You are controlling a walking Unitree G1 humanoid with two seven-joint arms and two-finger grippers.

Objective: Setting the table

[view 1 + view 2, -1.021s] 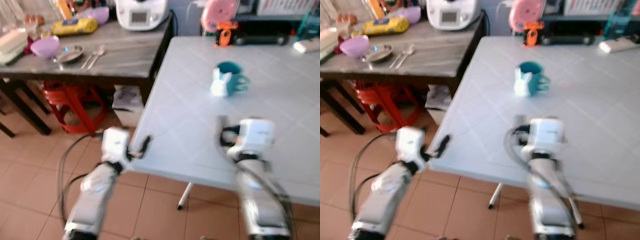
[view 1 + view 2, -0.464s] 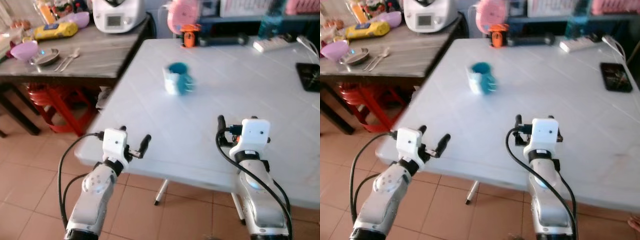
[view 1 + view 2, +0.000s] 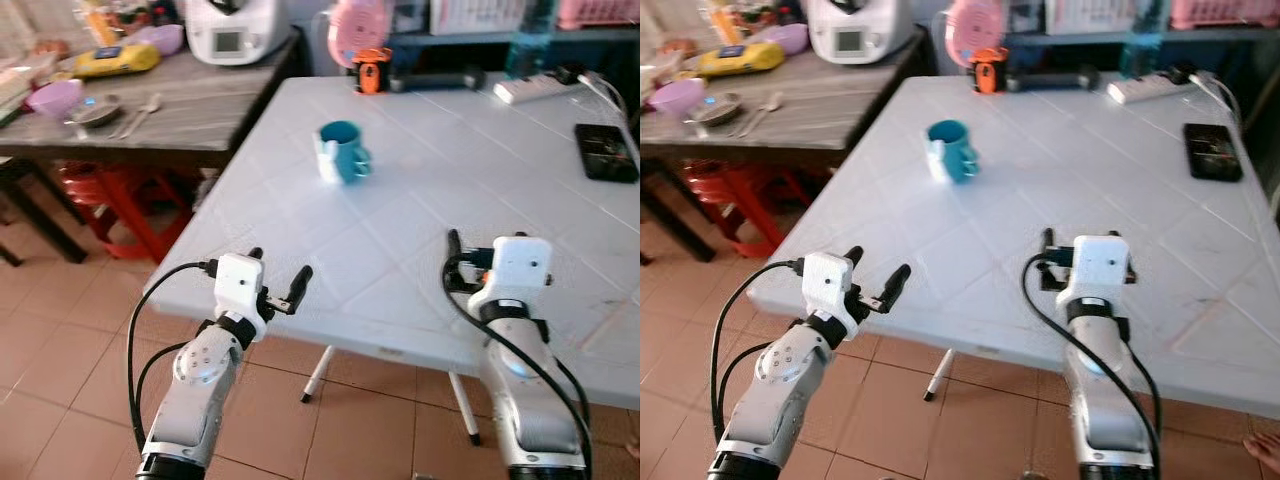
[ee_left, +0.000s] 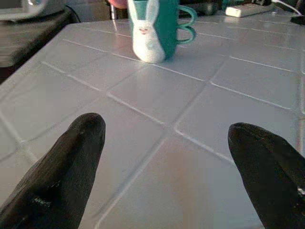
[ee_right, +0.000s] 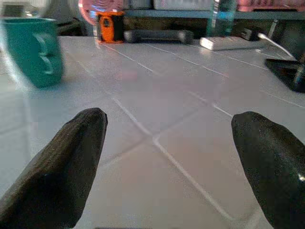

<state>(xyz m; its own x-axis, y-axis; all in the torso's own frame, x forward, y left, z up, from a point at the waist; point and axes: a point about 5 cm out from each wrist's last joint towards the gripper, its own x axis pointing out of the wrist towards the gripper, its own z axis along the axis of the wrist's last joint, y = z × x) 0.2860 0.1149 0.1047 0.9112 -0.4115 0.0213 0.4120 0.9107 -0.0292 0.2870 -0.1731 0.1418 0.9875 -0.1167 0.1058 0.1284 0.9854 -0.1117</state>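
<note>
White table (image 3: 420,200) — teal mug (image 3: 342,152) well beyond both empty, spread fingers (image 4: 71,162).

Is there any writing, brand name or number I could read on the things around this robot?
None can be read.
Teal mug: a white rabbit figure, no words.
White appliance on the dark side table: a small screen, too blurred to read.
Yellow packet: print too small to read.

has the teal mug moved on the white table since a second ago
No. The teal mug sits at the same spot on the white table, same side of the orange tool. The camera shifted, not the mug.
</note>
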